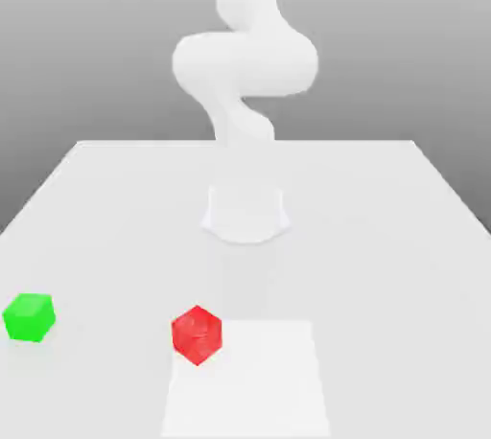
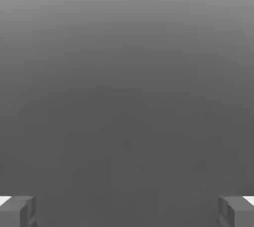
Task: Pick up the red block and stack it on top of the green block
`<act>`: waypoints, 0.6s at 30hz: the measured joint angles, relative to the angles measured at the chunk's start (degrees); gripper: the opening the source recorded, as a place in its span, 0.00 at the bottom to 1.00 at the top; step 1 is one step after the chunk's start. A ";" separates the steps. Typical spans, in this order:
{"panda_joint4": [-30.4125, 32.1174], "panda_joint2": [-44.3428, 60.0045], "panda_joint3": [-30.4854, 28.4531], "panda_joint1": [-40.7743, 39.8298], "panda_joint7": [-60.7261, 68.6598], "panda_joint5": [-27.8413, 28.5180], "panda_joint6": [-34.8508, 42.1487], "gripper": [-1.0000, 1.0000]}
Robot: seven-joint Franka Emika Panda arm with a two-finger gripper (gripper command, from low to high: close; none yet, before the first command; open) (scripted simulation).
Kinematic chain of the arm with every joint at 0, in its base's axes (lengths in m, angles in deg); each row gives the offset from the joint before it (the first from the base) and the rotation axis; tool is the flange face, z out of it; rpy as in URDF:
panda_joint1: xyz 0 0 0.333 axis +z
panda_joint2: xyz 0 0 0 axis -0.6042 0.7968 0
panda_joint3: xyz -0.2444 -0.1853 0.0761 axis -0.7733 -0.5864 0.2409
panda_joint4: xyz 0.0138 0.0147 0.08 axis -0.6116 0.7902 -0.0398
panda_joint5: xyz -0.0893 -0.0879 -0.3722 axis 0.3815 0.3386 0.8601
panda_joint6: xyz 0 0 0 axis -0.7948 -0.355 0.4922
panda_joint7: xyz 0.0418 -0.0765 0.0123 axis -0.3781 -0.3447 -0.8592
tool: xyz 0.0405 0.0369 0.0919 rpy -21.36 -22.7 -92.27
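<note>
The red block [image 1: 197, 335] rests on the white table [image 1: 384, 236] near its front edge, turned with one corner toward the camera. The green block [image 1: 29, 317] sits on the table well off to the exterior view's left of the red one, and the two are apart. In the hand view my gripper [image 2: 127, 211] stands open, its two grey fingertips [image 2: 17, 211] far apart with nothing between them and plain grey background beyond. Neither block lies between the fingers.
The white arm [image 1: 245, 63] rises from its round base [image 1: 245, 212] at the middle of the table, behind the blocks. A lighter square patch [image 1: 249, 380] marks the tabletop just to the exterior view's right of the red block.
</note>
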 joint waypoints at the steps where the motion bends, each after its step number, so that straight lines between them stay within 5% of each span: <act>1: 1.46 2.06 -1.64 0.99 2.99 -0.23 -1.36 0.50; 18: 25.43 36.66 -17.94 9.27 49.28 0.56 -23.86 0.50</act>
